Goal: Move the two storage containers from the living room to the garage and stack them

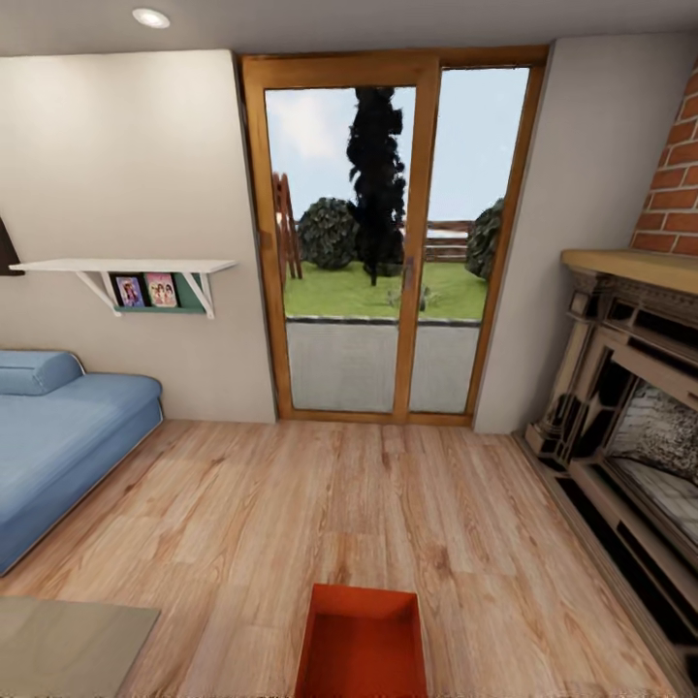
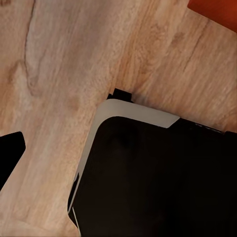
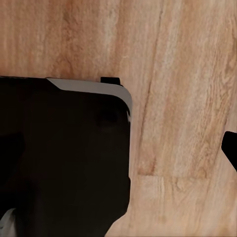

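Arms hang over the wood floor (image 1: 291,504) near an orange-red container (image 1: 361,645); jaws' state cannot be told.

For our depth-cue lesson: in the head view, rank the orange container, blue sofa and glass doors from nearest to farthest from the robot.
1. The orange container, bottom centre, directly in front on the wood floor.
2. The blue sofa, at the left, partway into the room.
3. The glass doors, centre, at the room's far end.

I get bright, even daylight from the glass doors (image 1: 388,237); edges bow outward (wide lens), wrist feeds slightly soft.
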